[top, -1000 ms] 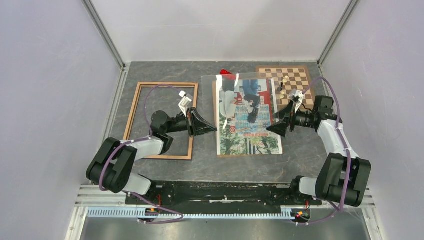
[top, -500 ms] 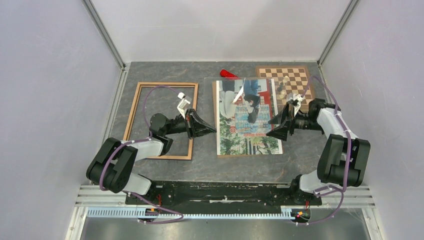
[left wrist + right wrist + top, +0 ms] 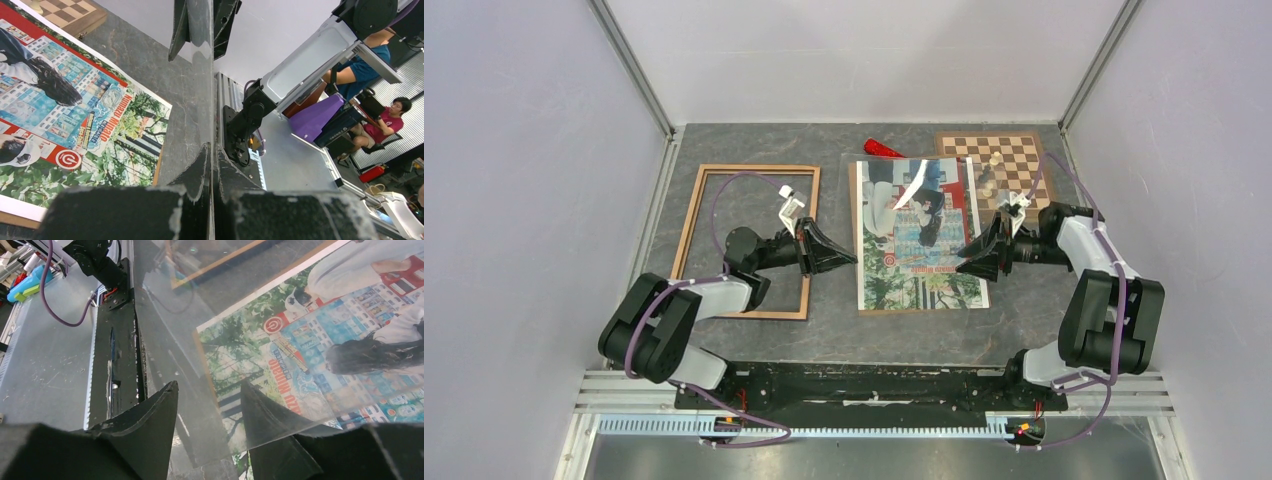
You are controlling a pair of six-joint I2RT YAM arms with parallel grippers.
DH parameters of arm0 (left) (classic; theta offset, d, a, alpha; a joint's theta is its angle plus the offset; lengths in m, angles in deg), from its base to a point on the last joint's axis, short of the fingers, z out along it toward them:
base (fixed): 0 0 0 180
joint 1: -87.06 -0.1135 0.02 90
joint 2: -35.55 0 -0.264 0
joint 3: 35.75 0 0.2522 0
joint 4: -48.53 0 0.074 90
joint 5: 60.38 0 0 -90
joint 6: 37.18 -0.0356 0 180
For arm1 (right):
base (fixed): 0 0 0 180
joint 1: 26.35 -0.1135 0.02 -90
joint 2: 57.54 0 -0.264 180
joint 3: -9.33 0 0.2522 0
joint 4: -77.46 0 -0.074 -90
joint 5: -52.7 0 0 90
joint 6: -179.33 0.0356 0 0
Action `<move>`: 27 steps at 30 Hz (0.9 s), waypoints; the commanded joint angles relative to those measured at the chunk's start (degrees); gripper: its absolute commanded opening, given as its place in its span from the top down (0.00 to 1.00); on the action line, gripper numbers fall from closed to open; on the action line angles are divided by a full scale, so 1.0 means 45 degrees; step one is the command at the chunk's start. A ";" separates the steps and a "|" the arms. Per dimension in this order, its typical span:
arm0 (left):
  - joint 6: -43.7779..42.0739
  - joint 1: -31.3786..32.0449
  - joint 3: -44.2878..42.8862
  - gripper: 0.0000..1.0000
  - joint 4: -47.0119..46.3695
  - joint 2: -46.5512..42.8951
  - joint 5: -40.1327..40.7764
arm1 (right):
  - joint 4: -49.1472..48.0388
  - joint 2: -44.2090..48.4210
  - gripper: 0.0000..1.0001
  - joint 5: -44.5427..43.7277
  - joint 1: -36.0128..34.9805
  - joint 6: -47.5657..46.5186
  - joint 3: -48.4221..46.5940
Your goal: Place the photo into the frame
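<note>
Left gripper (image 3: 852,260) is pinched shut on the left edge of a clear sheet (image 3: 200,405), which hangs over the photo (image 3: 924,285). Right gripper (image 3: 964,262) stands part-way apart, its jaws astride the sheet's right edge without pinching it, so the sheet looks to be carried from one side only. Risk 1: with a single thin-edge grip the sheet could sag or pivot, and its free edge could drop onto the print. Risk 2: the right jaws sit high over the photo's right margin. If they came down and shut there they might nip the paper along with the sheet, or drag it askew off the brown panel (image 3: 924,311) beneath. Risk 3: the right arm's elbow is close to the chessboard (image 3: 1009,155) and the pieces on it, so a wide swing could knock them. The photo lies flat and picture side up on that panel, between the frame (image 3: 692,230) and the chessboard, well apart from the frame. It is a glossy colour print showing two figures before vending machines, with red signs and green trees at the near end. The frame lies to the left, wood face up, with table showing through its opening. Judged: photo not yet in.
</note>
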 commanded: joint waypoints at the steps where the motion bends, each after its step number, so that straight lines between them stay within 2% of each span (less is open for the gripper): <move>1: -0.0529 0.0039 0.0125 0.98 -0.1086 0.0049 0.0603 | 0.0226 0.0593 0.48 0.0565 -0.0050 -0.0207 -0.0284; 8: 0.0617 -0.0021 0.0460 0.98 -0.2257 0.0232 0.1640 | 0.0226 0.1084 0.39 0.0999 0.0303 0.0078 -0.0147; 14: 0.1439 -0.0061 0.0193 0.98 -0.2918 -0.0053 0.2476 | 0.0210 0.1247 0.37 0.1268 0.0694 0.0561 -0.0535; 23: 0.2055 -0.0042 -0.1945 0.98 -0.0721 -0.0600 0.2876 | 0.0213 0.0872 0.33 0.1185 0.0755 0.1822 -0.2658; 27: 0.2066 -0.0041 -0.1958 0.98 -0.0529 -0.0526 0.3239 | 0.0224 0.0747 0.31 0.0918 0.0972 0.1984 -0.2957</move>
